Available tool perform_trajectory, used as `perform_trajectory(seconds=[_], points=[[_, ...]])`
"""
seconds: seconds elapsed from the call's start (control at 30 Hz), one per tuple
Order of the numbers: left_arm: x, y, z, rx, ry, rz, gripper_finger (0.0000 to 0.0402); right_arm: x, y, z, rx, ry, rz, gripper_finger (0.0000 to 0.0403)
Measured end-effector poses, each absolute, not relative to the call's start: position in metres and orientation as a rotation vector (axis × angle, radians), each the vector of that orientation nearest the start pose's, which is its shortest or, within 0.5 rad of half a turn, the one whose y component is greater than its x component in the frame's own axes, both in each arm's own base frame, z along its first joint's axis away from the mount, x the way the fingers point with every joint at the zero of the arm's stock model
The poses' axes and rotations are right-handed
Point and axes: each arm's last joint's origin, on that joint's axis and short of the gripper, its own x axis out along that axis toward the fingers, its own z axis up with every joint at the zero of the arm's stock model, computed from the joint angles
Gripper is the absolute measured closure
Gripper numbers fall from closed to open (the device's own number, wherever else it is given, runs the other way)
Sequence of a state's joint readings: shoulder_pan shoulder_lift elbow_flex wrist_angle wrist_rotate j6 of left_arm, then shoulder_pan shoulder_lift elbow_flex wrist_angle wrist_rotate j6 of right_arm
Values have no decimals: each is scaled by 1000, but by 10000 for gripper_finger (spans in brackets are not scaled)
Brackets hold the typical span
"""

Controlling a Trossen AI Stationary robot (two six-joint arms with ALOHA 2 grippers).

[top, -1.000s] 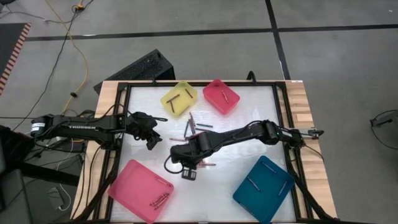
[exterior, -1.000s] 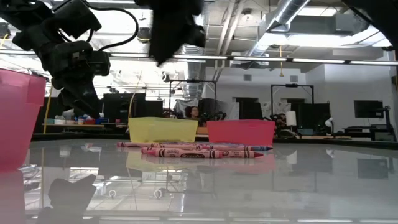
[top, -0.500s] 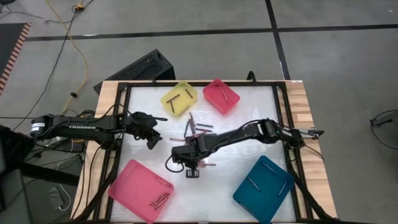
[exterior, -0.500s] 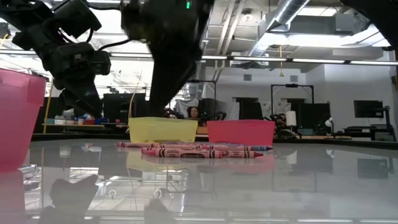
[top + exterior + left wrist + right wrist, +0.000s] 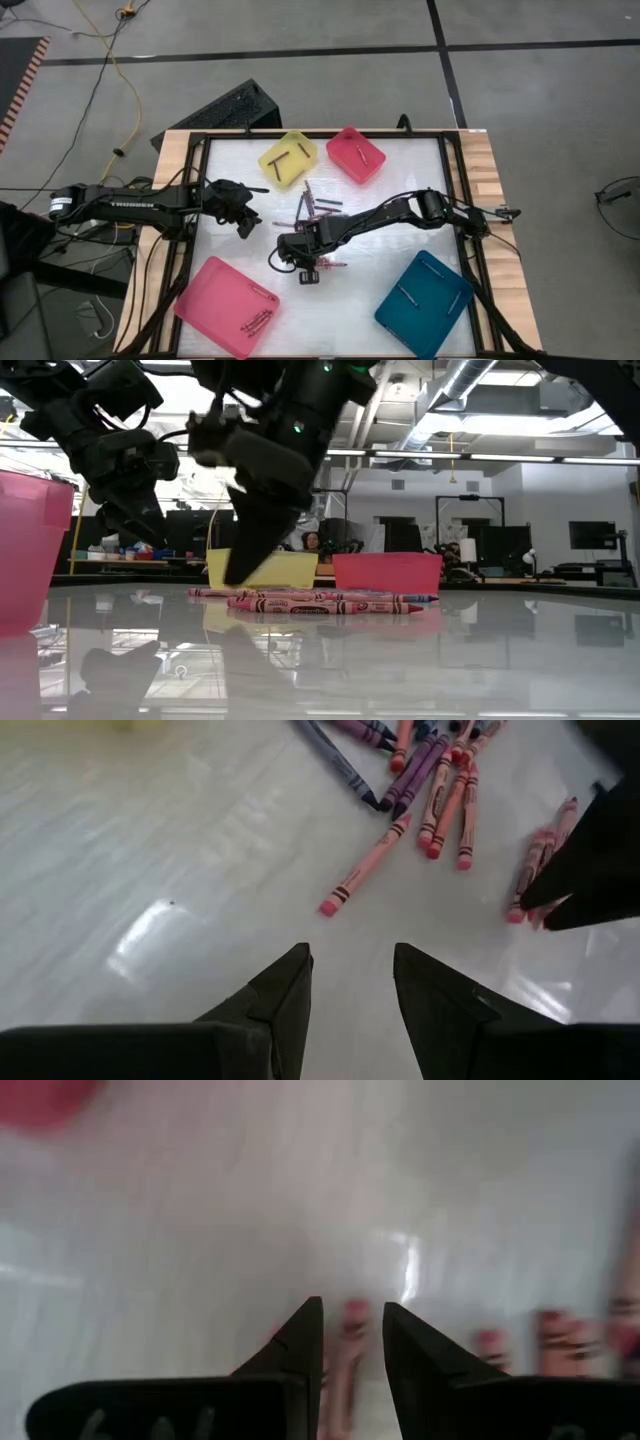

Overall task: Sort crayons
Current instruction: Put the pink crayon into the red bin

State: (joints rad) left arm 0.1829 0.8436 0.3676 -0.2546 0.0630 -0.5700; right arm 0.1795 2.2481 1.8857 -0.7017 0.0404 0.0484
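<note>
crayons (image 5: pixel 312 205) mostly loose in a heap mid-bench, a few pink ones split off just beside it toward the right gripper (image 5: pixel 352 1342); that one hangs low over them, jaws parted with a pink crayon (image 5: pixel 347 1342) lined up in the gap, not clamped, looks set for a pick; left gripper (image 5: pixel 352 982) parked beside the heap, jaws released, nothing in them; some crayons already in the trays, e.g. pink tray (image 5: pixel 205 300)
</note>
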Motion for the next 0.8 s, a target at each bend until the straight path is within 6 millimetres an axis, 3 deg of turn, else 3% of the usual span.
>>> perform_trajectory(seconds=[0.2,0.47,0.8], points=[[159,29,177,-676,655,380,269,470,82,176,-62,1086,104,304],[159,29,177,-714,645,404,269,467,82,169,-58,1097,102,305],[159,29,177,-716,645,406,269,465,80,167,-36,1123,70,368]])
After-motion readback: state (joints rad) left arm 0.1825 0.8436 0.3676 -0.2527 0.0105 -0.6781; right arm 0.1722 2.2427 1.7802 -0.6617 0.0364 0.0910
